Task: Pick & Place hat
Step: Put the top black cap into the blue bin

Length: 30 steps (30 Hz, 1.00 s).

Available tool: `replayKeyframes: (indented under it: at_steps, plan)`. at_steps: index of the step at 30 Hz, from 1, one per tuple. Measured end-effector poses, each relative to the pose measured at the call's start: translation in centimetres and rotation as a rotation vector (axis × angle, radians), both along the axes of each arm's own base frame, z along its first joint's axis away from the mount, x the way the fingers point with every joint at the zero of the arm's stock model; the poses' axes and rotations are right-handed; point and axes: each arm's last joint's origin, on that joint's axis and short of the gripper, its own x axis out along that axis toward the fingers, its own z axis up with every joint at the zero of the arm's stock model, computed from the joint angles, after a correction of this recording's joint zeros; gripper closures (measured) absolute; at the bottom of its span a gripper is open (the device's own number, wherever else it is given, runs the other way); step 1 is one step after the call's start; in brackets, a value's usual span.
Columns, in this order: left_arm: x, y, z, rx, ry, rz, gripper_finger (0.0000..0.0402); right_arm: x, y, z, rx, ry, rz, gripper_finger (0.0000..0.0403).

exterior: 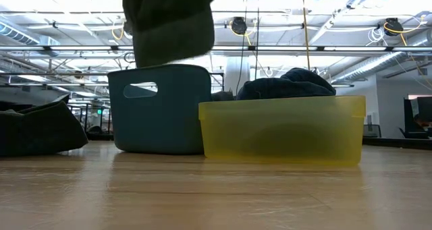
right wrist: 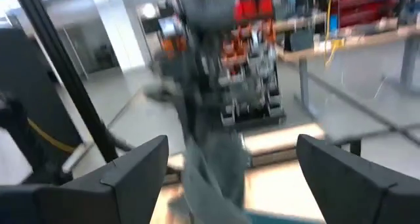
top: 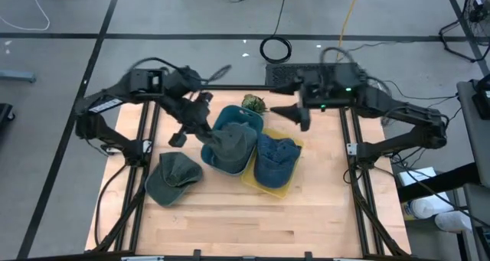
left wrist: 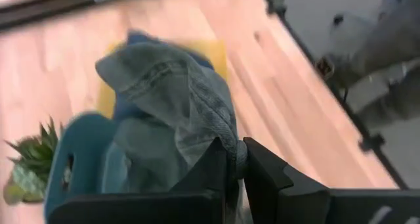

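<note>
Left gripper clenched on a fold of grey-green denim hat, seen in left wrist view pinched between both dark fingers. Hangs limp from the fingers, long axis vertical, directly above teal bin at frame centre of high view; lower hem just over the bin rim in low view. Soft, creased cloth with visible seams. Teal bin rigid plastic, handle cut-out in wall. Touching its right side: translucent yellow bin holding a blue denim hat. Second grey-green hat flat on wooden table, lower left. Small spiky plant behind the bins. Right gripper spread apart, empty, upper right of centre, farther from the held hat.
</note>
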Motion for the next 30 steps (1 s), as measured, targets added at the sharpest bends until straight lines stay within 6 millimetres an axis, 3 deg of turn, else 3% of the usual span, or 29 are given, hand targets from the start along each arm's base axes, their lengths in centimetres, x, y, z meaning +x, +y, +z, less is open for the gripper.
replayKeyframes:
  at_steps: [9, 13, 30]
  plan:
    - [2.8, 0.4, -3.2, 0.012, 0.185, -0.035, 0.0371, -4.4, 0.9, 5.2, -0.086, -0.43, 0.002, 0.0078]
    - [4.1, 0.2, -4.4, 0.003, 0.24, -0.048, 0.0371, -5.5, 1.1, 6.5, -0.11, -0.553, 0.002, 0.0078]
    - [8.4, 2.5, -9.4, 0.201, 0.427, 0.066, 0.0371, -4.9, 1.7, 6.6, -0.155, -0.596, 0.173, 0.0078]
